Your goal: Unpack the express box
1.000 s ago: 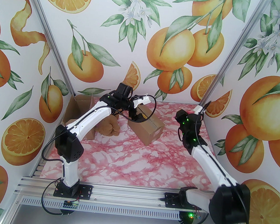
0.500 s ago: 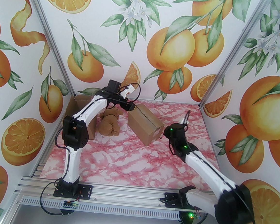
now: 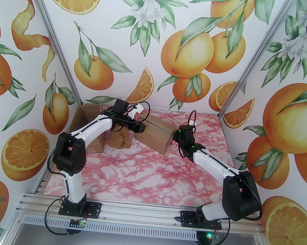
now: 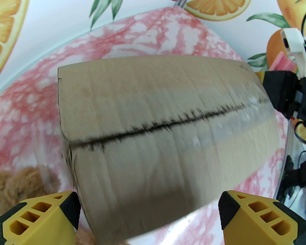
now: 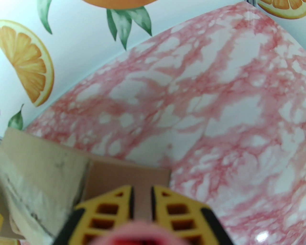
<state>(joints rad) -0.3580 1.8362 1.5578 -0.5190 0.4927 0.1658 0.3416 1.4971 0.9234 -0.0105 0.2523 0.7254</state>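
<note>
The express box is a brown cardboard carton lying at the back middle of the table. Its taped top seam is ragged and split along its length. My left gripper hangs over the box's left end, open, with its yellow fingers spread wide on either side of the box's near face. At the box's right end is my right gripper. Its fingers are almost together around a pink tool, also seen as a pink toothed piece.
A brown plush toy lies just left of the box, beside an opened cardboard carton in the back left corner. Printed walls close in the back and sides. The pink marble tabletop stretches toward the arm bases.
My right arm swung in from the back right to the box's right end. My left gripper lowered to the left end. The box turned slightly.
</note>
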